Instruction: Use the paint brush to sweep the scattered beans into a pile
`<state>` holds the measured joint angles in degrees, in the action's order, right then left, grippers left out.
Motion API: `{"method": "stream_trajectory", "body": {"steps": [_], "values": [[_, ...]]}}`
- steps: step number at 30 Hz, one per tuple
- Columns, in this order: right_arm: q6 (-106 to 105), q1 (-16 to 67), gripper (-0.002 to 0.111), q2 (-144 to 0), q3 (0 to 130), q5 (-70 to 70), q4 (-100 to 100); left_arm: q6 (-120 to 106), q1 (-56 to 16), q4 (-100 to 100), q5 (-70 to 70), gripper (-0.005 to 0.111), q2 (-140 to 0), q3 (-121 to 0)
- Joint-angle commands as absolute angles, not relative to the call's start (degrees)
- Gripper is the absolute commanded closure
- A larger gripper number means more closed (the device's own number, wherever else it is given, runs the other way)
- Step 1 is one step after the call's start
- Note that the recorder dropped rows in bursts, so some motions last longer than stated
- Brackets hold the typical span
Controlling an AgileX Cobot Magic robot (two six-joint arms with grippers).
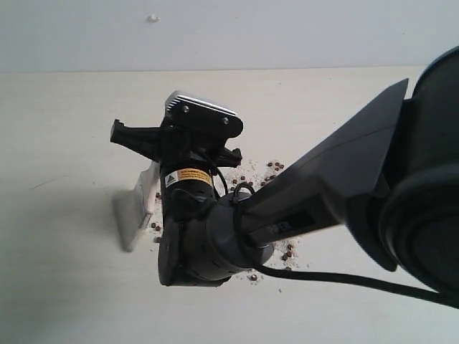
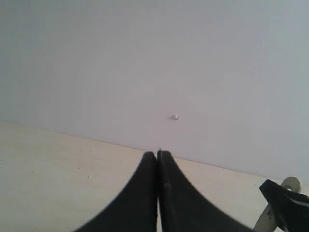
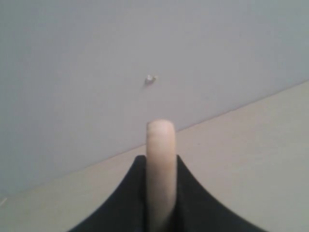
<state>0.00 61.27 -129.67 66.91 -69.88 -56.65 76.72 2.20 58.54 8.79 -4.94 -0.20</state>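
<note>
A yellow label (image 1: 188, 176) is seen on the black right arm (image 1: 323, 186); its writing cannot be read. The wide flat paint brush with pale wooden handle (image 3: 161, 140) is clamped in the right gripper (image 3: 161, 166). Tiny reddish-brown beans (image 1: 276, 166) are scattered near that gripper. The left gripper (image 2: 158, 157) is closed, empty.

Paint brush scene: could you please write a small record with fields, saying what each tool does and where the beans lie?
right tool: shut on the paint brush handle
left tool: shut, nothing in it
paint brush: bristles pointing down to the table, left of the beans in the exterior view
beans: scattered on the table, partly hidden by the right arm
</note>
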Motion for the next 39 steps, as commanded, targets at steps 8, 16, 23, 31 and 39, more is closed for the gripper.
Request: {"method": "stream_trajectory", "body": {"steps": [8, 16, 23, 31, 39], "values": [[-26.3, 61.3, 0.108, -128.1, 67.0, -70.0, -78.2, 76.7, 2.2, 58.1, 9.1, 0.107, -4.6, 0.0], [-37.6, 60.5, 0.108, -127.1, 67.0, -70.0, -77.9, 76.7, 2.2, 58.1, 9.1, 0.107, -4.6, 0.0], [-46.4, 59.0, 0.108, -126.4, 67.0, -70.0, -77.9, 76.7, 2.2, 58.1, 9.1, 0.107, -4.6, 0.0], [-40.8, 58.5, 0.108, -124.3, 67.0, -70.0, -74.4, 76.7, 2.2, 58.1, 9.1, 0.107, -4.6, 0.0], [-32.8, 58.6, 0.108, -120.6, 67.0, -70.0, -71.9, 76.7, 2.2, 58.1, 9.1, 0.107, -4.6, 0.0]]}}
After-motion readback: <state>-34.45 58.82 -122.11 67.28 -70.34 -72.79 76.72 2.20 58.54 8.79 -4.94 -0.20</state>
